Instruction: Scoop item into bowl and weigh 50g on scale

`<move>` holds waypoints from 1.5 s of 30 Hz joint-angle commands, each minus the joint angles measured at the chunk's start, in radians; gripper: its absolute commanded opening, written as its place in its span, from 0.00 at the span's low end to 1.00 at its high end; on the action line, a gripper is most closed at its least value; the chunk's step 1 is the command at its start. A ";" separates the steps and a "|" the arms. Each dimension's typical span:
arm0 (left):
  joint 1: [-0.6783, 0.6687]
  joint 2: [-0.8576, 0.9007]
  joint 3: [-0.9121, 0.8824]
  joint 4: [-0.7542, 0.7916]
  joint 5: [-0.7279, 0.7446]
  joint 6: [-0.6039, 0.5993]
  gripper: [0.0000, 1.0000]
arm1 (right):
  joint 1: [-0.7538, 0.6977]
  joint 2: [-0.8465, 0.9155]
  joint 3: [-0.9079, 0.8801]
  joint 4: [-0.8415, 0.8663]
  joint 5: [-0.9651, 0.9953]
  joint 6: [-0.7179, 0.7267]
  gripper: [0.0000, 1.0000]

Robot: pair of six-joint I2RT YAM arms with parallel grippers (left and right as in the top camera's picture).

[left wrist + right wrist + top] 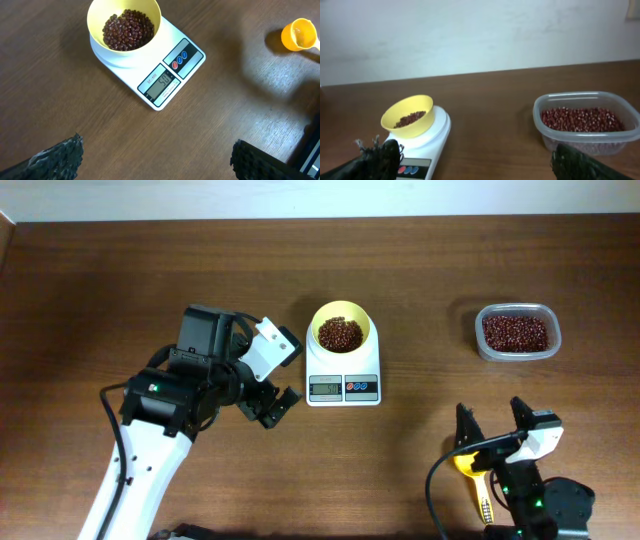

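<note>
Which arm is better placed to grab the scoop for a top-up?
Right. The scoop lies on the table just by the open right claw, with the tub of beans on that side too. The left claw, also open, sits left of the scale, farther from both.

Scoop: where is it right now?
Overhead view, robot's right side: the scoop lies on the table by the open right gripper, away from the scale.

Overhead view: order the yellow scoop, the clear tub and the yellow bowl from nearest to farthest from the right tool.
From the right tool:
1. The scoop, just behind it near the table's front edge.
2. The clear tub, ahead, on the right side.
3. The bowl, on the scale, well off to the left at centre.
</note>
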 commanded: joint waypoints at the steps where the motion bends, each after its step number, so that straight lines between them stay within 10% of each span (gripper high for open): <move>1: 0.004 -0.004 0.021 0.002 0.003 0.013 0.99 | 0.010 -0.011 -0.074 0.115 0.014 0.008 0.99; 6: 0.004 -0.004 0.021 0.002 0.003 0.013 0.99 | 0.010 -0.011 -0.201 0.322 0.014 0.008 0.99; 45: 0.004 -0.004 0.021 0.002 0.003 0.013 0.99 | 0.009 -0.006 -0.201 0.242 0.040 -0.061 0.99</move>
